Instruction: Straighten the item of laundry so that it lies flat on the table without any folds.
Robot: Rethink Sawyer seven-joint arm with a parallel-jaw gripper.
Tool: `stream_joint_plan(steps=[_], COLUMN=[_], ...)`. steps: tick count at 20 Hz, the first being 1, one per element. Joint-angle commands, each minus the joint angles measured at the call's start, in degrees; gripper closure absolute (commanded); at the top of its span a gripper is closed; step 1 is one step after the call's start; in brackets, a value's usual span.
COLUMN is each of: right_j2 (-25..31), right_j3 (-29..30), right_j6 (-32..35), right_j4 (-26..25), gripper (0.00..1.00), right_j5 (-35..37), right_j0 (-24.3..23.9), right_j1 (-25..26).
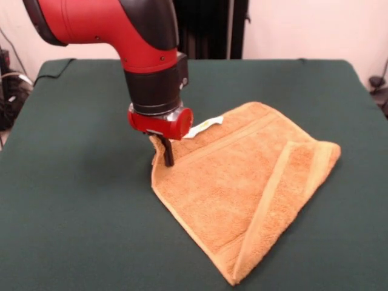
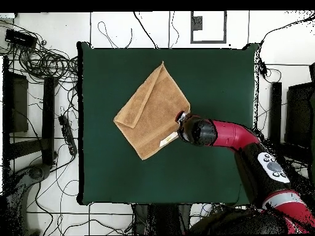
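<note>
gripper [image 1: 167,154] at folded towel's [image 1: 242,188] corner

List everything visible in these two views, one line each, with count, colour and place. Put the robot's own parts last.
towel: one, orange-tan, lying near the middle of the table, one corner folded over onto itself.
label: one, white, at the towel's edge beside the gripper.
table: one, covered in dark green cloth, much larger than the towel.
cables: many, black, on the floor around the table in the overhead view.
arm: one, red and black, coming down over the towel's edge.
gripper: one, black tips under a red collar, down at the towel's edge by the label; closed.
</note>
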Motion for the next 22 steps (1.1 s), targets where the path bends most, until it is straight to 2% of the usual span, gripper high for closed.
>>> stream_joint_plan(steps=[1, 10, 22], right_j2=[4.71, 8.81, 12.39], right_j3=[4.62, 4.01, 3.0], right_j6=[-8.59, -12.61, -14.89], right_j4=[-5.01, -8.56, -12.73], gripper=[1.0, 1.0, 1.0], right_j5=[-0.95, 0.24, 3.2], right_j0=[-3.03, -8.88, -13.85], right_j1=[2.96, 5.7, 7.7])
